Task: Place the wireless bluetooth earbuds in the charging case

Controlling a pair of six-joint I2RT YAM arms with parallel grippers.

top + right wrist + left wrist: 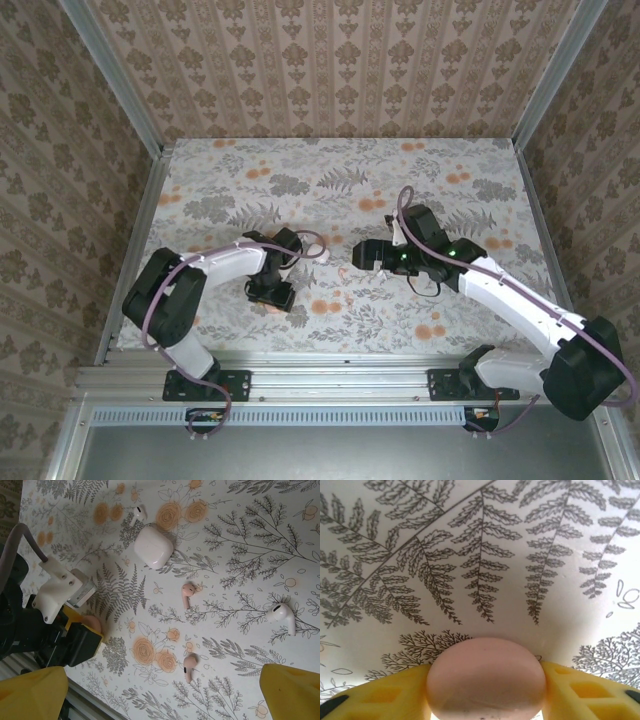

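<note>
while my left end effector clenches a pink charging case, to work with it i think, my right end effector hangs released, ready for the tiny white earbuds near the shut glossy white charging case on the desk.

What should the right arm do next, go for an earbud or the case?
Probably ease the open right gripper toward the charging case, not an earbud. Its lid looks closed, and the two white earbuds lie loose on the table, so nothing can go in yet. The left gripper is shut on a pink charging case, so it seems not free to help.
</note>
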